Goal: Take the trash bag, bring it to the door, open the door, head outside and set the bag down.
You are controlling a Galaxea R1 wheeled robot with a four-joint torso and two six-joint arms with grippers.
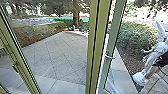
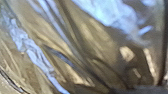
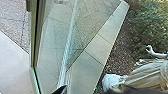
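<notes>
Glass door (image 1: pixel 117 22) with a pale green frame stands right of centre in the head view and seems to be swung outward; a small silver fitting (image 1: pixel 109 57) sits on it. In the right wrist view the glass door (image 3: pixel 53 37) shows paving through its pane. Translucent brownish folds of the trash bag (image 2: pixel 100 42), with crumpled bluish-white parts, lie very close to the left wrist camera. What holds the bag is hidden. A dark pointed tip, perhaps part of my right gripper (image 3: pixel 60 90), is near the door's lower part; its contact with the door cannot be made out.
Thick yellow-green posts (image 1: pixel 96 45) divide the glass. Outside lie a paved yard (image 1: pixel 57 55), a tree trunk (image 1: pixel 76 12) and a bush (image 1: pixel 136 36) beside a bed. A pale, sculpted-looking figure (image 1: pixel 150 57) with a dark piece by it stands at the right.
</notes>
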